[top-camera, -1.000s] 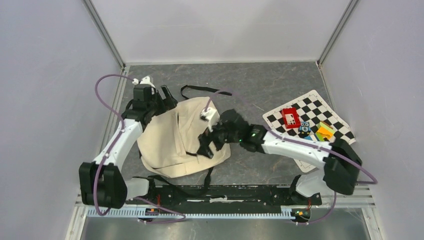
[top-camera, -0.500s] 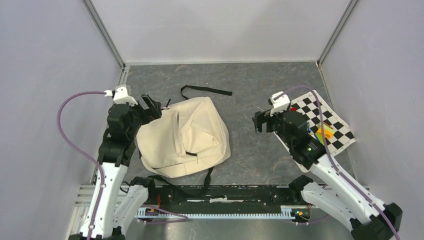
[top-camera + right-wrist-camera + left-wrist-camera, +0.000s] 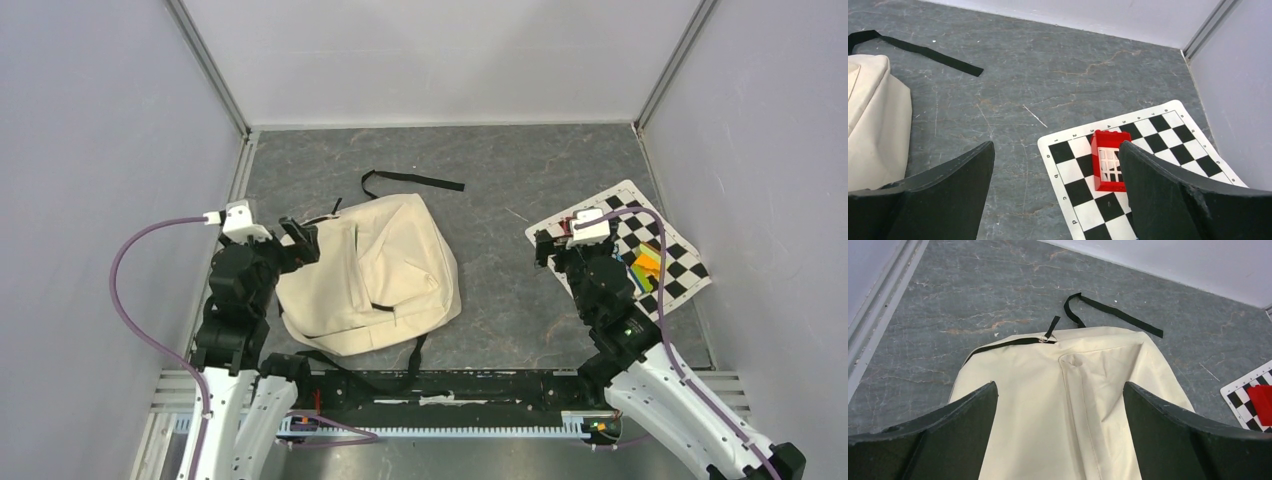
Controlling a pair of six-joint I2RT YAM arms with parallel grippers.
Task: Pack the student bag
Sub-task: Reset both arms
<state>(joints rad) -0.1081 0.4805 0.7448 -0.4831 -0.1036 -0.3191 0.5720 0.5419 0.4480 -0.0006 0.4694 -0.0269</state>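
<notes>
Student bag (image 3: 365, 270) lies flat on the table (image 3: 500, 170), left of centre. Left gripper (image 3: 1059, 386), jaws apart & empty, is nearer, w/ the bag's length straight ahead. Right gripper (image 3: 1055, 147), also apart, hangs by the chess mat (image 3: 1148, 130).

3 pale grey walls (image 3: 440, 60) with metal corner rails (image 3: 208, 68) enclose a dark grey, stone-patterned table surface (image 3: 520, 170).

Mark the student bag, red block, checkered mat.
student bag (image 3: 370, 275): top view, centre of cream fabric
red block (image 3: 1108, 162): right wrist view, white grid panel
checkered mat (image 3: 1068, 172): right wrist view, bare left-side square
</notes>
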